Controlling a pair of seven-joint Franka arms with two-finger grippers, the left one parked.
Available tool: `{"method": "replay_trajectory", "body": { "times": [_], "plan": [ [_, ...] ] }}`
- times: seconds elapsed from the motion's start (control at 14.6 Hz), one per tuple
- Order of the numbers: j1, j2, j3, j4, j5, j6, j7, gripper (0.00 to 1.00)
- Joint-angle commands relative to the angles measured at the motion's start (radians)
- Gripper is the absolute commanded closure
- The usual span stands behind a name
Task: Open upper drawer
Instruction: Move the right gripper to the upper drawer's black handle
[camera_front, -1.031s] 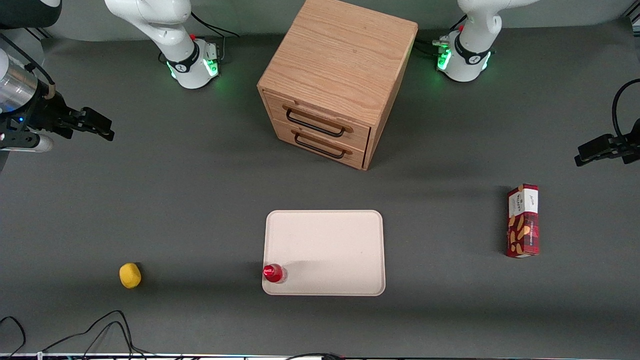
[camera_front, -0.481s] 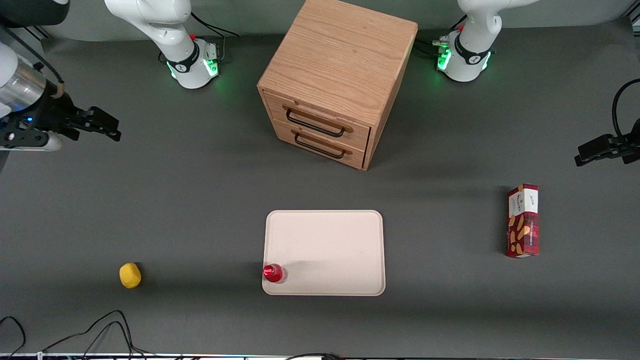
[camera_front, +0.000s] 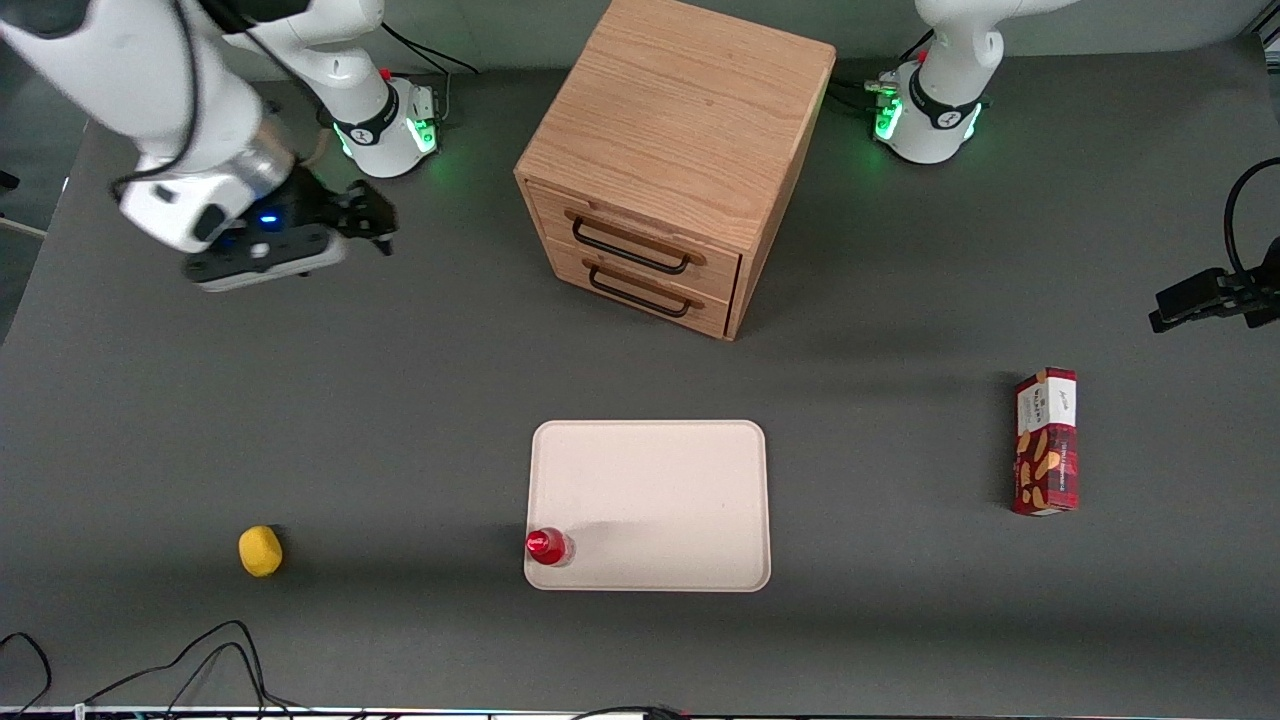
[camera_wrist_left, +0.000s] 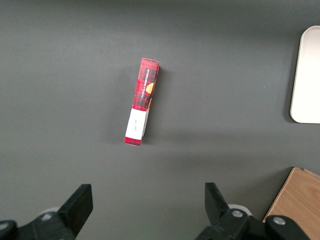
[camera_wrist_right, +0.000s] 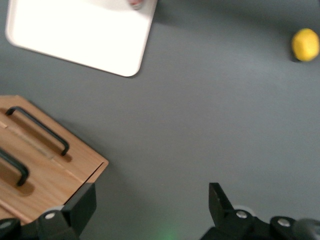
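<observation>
grey matting covers the desk (camera_front: 400, 420), on which everything is laid out. nearest the front camera, a yellow lemon (camera_front: 260, 551) is seen toward the working arm's end, and a red-capped bottle (camera_front: 547, 546) stands on the near corner of a pale tray (camera_front: 660, 480). the tray itself is placed in the middle of the desk. toward the parked arm's end, a red snack box (camera_front: 1046, 441) lies flat, well apart from the tray.

farther from the camera, a light oak cabinet (camera_front: 680, 110) is set on the desk, turned slightly. the upper drawer (camera_front: 640, 238) is found just under the cabinet top, above a like lower drawer (camera_front: 640, 288); both are shut flush, each with a black wire handle.

the gripper (camera_front: 382, 222) is held above bare desk beside the cabinet, toward the working arm's end, apart from the drawer fronts and touching nothing. in the right wrist view its fingers (camera_wrist_right: 82, 205) are spread wide, with nothing held between them.
</observation>
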Motion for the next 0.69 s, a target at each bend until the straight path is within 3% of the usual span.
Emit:
{"method": "replay_trajectory", "body": {
  "times": [0.0,0.27,0.62],
  "plan": [
    [0.05,0.084,0.06,0.101,0.011,-0.009,0.0,0.0],
    [0.056,0.202,0.223,0.198,0.01,0.014,-0.067,0.0],
    [0.055,0.299,0.245,0.235,0.01,0.05,-0.46,0.0]
  ]
}}
